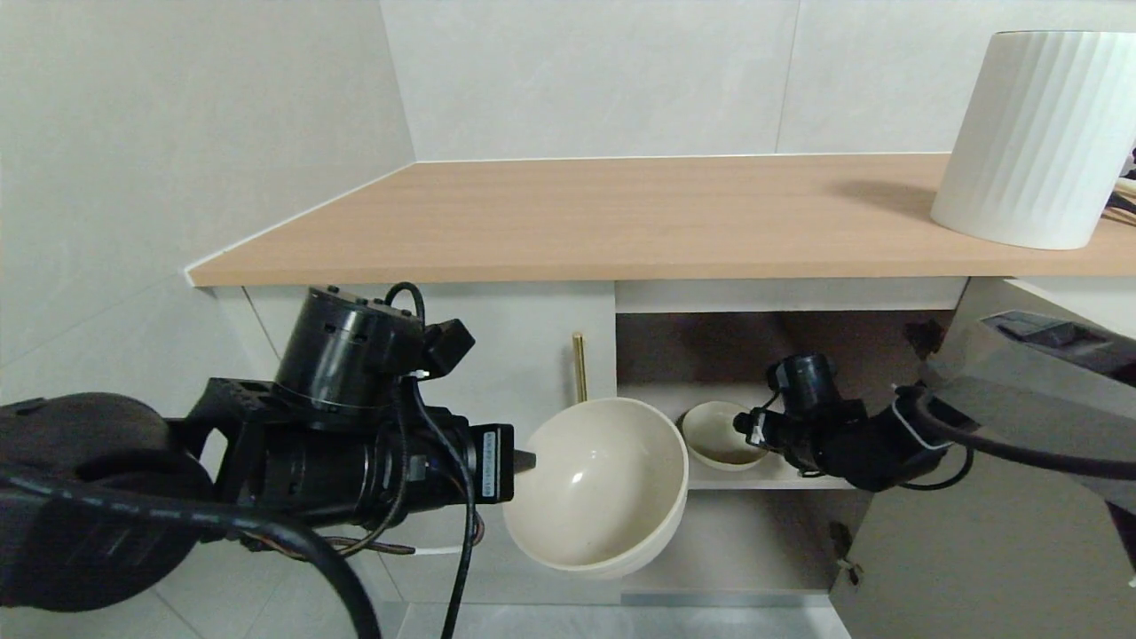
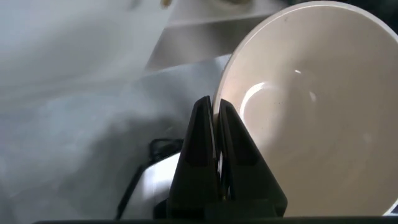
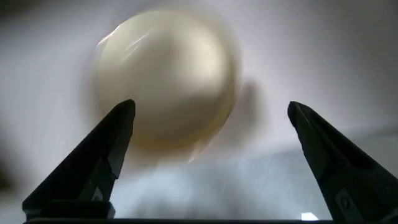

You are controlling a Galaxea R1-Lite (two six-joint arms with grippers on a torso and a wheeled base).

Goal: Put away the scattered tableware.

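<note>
**Large bowl in hand, shelf next**

Closest to me, my left gripper (image 1: 525, 461) has its fingers (image 2: 200, 143) pinched tight on the rim of the large bowl (image 1: 603, 484). The bowl hangs tilted in the air in front of the open cabinet (image 1: 887, 337), below the table (image 1: 621, 213). Inside, the shelf (image 1: 763, 484) carries the small bowl (image 1: 719, 437). My right gripper (image 3: 210, 106) sits close to it, fingers spread wide and gripping nothing. I judge this the stowing step. Next I'd carry the large bowl right into the opening, level it, and set it beside the small one, with the right arm cleared out first.
</note>
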